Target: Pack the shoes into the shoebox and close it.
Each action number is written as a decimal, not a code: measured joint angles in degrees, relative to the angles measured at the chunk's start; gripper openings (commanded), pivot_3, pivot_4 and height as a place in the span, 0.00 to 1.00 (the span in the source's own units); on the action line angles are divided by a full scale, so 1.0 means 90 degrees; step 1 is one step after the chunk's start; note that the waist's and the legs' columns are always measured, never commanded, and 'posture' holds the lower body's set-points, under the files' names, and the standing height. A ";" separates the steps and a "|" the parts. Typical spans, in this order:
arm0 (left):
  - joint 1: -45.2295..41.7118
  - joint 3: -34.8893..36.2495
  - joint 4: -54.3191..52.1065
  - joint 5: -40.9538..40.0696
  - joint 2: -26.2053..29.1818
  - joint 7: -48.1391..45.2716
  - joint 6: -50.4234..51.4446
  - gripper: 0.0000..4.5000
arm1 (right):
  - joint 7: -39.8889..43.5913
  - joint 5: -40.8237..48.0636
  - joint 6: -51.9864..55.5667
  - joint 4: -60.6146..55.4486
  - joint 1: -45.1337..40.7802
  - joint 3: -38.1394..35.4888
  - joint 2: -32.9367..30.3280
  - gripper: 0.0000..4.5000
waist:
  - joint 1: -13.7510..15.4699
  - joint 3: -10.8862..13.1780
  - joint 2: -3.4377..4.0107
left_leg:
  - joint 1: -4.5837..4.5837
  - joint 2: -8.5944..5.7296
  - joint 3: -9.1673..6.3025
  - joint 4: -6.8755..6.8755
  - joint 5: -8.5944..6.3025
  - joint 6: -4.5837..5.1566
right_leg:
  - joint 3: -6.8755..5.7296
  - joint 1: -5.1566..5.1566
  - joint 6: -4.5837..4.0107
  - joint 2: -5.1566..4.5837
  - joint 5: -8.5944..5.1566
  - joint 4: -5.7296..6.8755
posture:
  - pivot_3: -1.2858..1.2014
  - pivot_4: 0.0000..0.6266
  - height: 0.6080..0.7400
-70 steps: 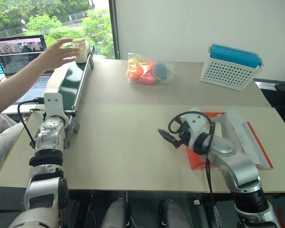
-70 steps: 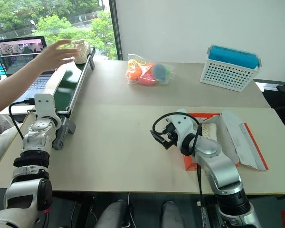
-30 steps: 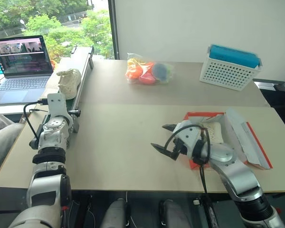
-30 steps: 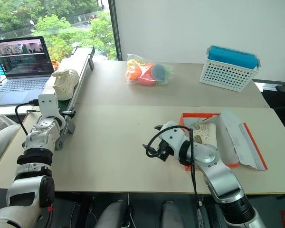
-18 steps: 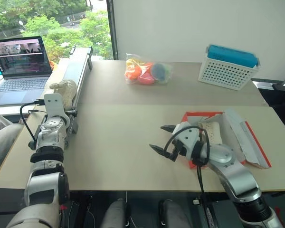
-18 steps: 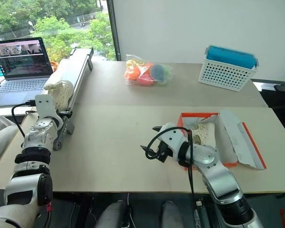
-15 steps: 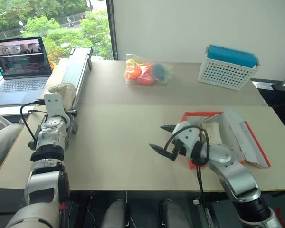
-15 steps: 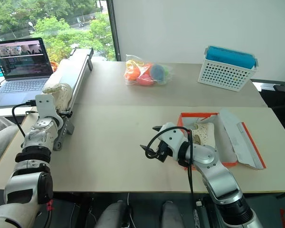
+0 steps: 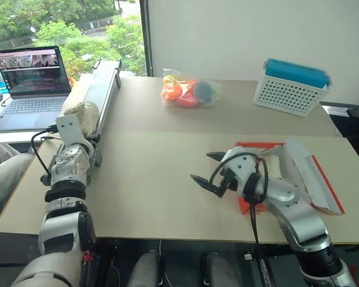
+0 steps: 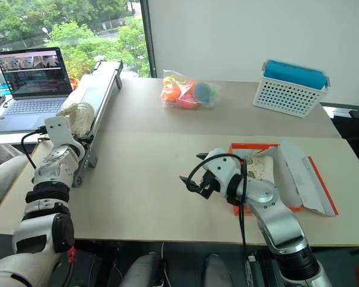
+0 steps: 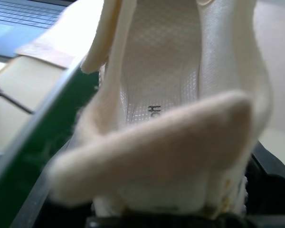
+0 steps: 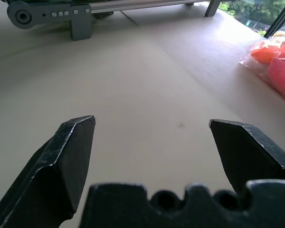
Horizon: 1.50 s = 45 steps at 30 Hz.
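A second shoe (image 10: 76,117) has come along the belt (image 10: 97,101) to the left claw (image 9: 78,124), which starts closing around it. The right claw (image 10: 193,170) waits wide open, empty, beside the shoebox (image 10: 246,147) holding one shoe

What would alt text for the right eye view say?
Right end effector, open, hovers over the table beside the open shoebox, which holds one shoe. The left arm reaches a second shoe on the conveyor.
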 measured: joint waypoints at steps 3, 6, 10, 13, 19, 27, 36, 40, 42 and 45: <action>0.0067 -0.0104 -0.0727 -0.0339 -0.0286 -0.0455 0.0042 0.72 | -0.0031 0.0000 0.0003 0.0032 -0.0039 -0.0017 0.0014 1.00 | -0.0043 0.0009 -0.0015 | -0.0008 0.0000 0.0004 -0.0002 0.0000 0.0000 | 0.0003 -0.0006 0.0000 0.0002 0.0000 -0.0005 | 0.52 0.24 0.73; 0.0261 -0.0395 -0.1884 -0.0607 -0.0510 -0.0805 0.0419 0.72 | -0.0289 0.0121 0.0369 0.0241 -0.0199 -0.0226 0.0314 1.00 | -0.0101 0.0009 -0.0015 | -0.0007 0.0003 0.0006 -0.0002 0.0001 -0.0002 | 0.0009 -0.0009 0.0000 0.0003 0.0000 -0.0001 | 0.52 0.24 0.73; 0.0746 -0.1452 -0.3146 -0.0625 -0.1000 -0.1227 0.0947 0.72 | -0.1148 0.1146 0.2047 0.0750 -0.1045 -0.1372 0.1398 1.00 | -0.0092 0.0008 -0.0014 | 0.0010 0.0003 0.0006 -0.0003 -0.0002 0.0004 | 0.0015 0.0002 -0.0003 0.0002 0.0002 0.0001 | 0.52 0.24 0.73; 0.1221 -0.2279 -0.3676 -0.0509 -0.1277 -0.1427 0.1183 0.72 | -0.2084 0.2226 0.3483 0.1255 -0.1960 -0.2829 0.2430 1.00 | -0.0108 0.0007 -0.0011 | 0.0008 0.0006 0.0007 -0.0014 -0.0006 0.0011 | 0.0019 -0.0009 -0.0006 0.0008 0.0003 0.0013 | 0.52 0.24 0.73; 0.1589 -0.3065 -0.4212 -0.0403 -0.1626 -0.1591 0.1381 0.72 | -0.3370 0.3345 0.5022 0.1661 -0.2978 -0.4517 0.3092 1.00 | -0.0114 0.0005 -0.0006 | -0.0030 0.0004 0.0011 -0.0018 -0.0006 0.0013 | 0.0023 -0.0054 -0.0007 0.0008 0.0003 0.0026 | 0.52 0.24 0.73; 0.1412 -0.3164 -0.4306 -0.0374 -0.1938 -0.1633 0.1376 0.72 | -0.4090 0.3608 0.5287 0.1667 -0.3224 -0.4892 0.3303 1.00 | -0.0143 -0.0003 0.0008 | -0.0030 0.0000 0.0011 -0.0017 -0.0021 0.0039 | 0.0023 -0.0050 -0.0006 0.0009 0.0003 0.0024 | 0.52 0.24 0.73; 0.1289 -0.3151 -0.4285 -0.0317 -0.2031 -0.1656 0.1375 0.71 | -0.4615 0.4029 0.5039 0.1716 -0.3224 -0.5195 0.3639 0.89 | -0.0188 -0.0003 0.0009 | -0.0029 0.0001 0.0010 -0.0018 -0.0021 0.0039 | 0.0023 -0.0050 -0.0006 0.0011 0.0002 0.0023 | 0.52 0.24 0.73; 0.1288 -0.3167 -0.4285 -0.0263 -0.2058 -0.1669 0.1374 0.71 | -0.4844 0.4220 0.4981 0.1740 -0.3222 -0.5233 0.3647 0.61 | -0.0190 -0.0002 0.0009 | -0.0030 0.0002 0.0010 -0.0018 -0.0021 0.0040 | 0.0023 -0.0050 -0.0006 0.0011 0.0002 0.0022 | 0.52 0.24 0.73; 0.1287 -0.3164 -0.4285 -0.0236 -0.2095 -0.1666 0.1367 0.71 | -0.4988 0.4292 0.4931 0.1740 -0.3187 -0.5244 0.3648 0.45 | -0.0190 -0.0003 0.0009 | -0.0030 0.0002 0.0010 -0.0018 -0.0022 0.0040 | 0.0023 -0.0050 -0.0006 0.0011 0.0002 0.0021 | 0.52 0.24 0.73; 0.1287 -0.3166 -0.4284 -0.0206 -0.2137 -0.1646 0.1367 0.71 | -0.5111 0.4429 0.4845 0.1740 -0.3173 -0.5245 0.3659 0.25 | -0.0202 -0.0002 0.0010 | -0.0030 0.0002 0.0010 -0.0018 -0.0022 0.0040 | 0.0024 -0.0051 -0.0006 0.0012 0.0002 0.0021 | 0.52 0.24 0.73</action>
